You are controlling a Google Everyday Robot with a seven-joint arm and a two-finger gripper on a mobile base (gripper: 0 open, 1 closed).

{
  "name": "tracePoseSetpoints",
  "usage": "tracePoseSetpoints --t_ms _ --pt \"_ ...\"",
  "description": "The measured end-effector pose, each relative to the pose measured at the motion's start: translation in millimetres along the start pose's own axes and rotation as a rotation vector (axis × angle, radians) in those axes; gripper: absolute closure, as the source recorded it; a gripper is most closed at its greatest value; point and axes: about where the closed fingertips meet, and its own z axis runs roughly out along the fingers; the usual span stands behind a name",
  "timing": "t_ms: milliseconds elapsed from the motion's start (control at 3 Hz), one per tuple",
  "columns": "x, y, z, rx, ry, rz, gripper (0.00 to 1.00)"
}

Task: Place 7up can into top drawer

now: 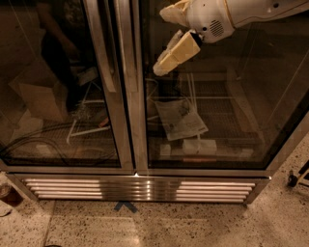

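Observation:
My gripper (161, 41) is at the top of the camera view, right of the middle, on a white arm (227, 14) that comes in from the upper right. It hangs in front of the right glass door (217, 96) of a steel cabinet. Its two cream fingers (175, 52) stand apart with nothing between them. The 7up can is not in view. No drawer is in view.
A two-door glass-fronted steel cabinet fills the view, with a vertical handle (99, 46) on the left door. Papers (181, 119) and wire racks lie behind the glass. A vent grille (135, 189) runs along the bottom. Blue tape (124, 206) marks the speckled floor.

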Motion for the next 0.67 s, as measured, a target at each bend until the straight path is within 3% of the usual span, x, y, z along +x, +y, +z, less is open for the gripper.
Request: tracePoseSetpoints --t_ms 333,667 --pt "-4.7 -0.6 9.7 -0.012 -0.012 -0.005 0.05" --pt "-4.7 -0.6 9.8 -0.012 -0.012 -0.005 0.07"
